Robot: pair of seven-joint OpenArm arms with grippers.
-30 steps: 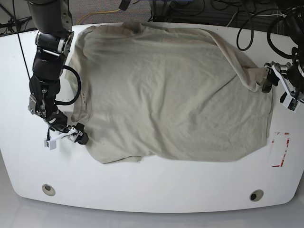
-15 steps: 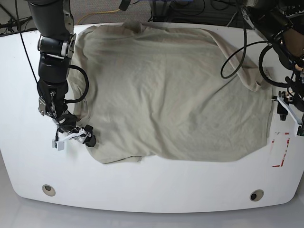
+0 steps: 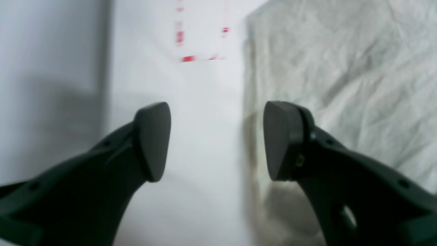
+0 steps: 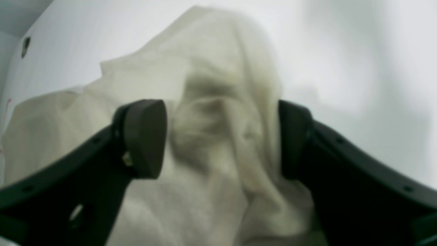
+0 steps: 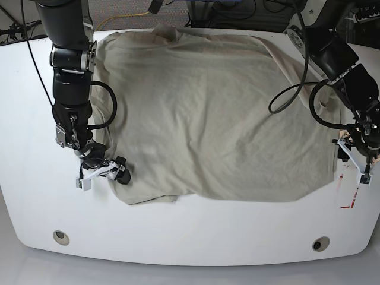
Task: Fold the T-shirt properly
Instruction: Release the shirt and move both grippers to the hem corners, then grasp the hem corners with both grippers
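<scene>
We see the T-shirt (image 5: 208, 113) spread flat and unfolded over the middle of the white table (image 5: 178, 237). Its long axis runs across the table in the base view. The collar end points to that view's left and the hem end to its right. One sleeve lies bunched at the shirt's far edge, the other at its near-left corner.

The right gripper (image 5: 104, 172) sits at the shirt's near-left corner, by the collar side. In the wrist view its jaws stand apart with a raised hump of fabric (image 4: 222, 136) between them. One finger (image 4: 145, 136) sits just beside the cloth and the other is over it. We can't tell whether the pads actually pinch the fabric, so no grip is confirmed.

The left gripper (image 5: 354, 159) is at the shirt's hem end, just off the near-right corner. Its jaws are partly open with nothing between them. The wrist view shows bare table in the gap. One finger (image 3: 283, 140) hangs over the hem edge and the other over the table beside the shirt. Red tape marks (image 5: 350, 190) lie on the table just beyond that hem corner.

The wrist views are blurred, so fine contact is unclear.
</scene>
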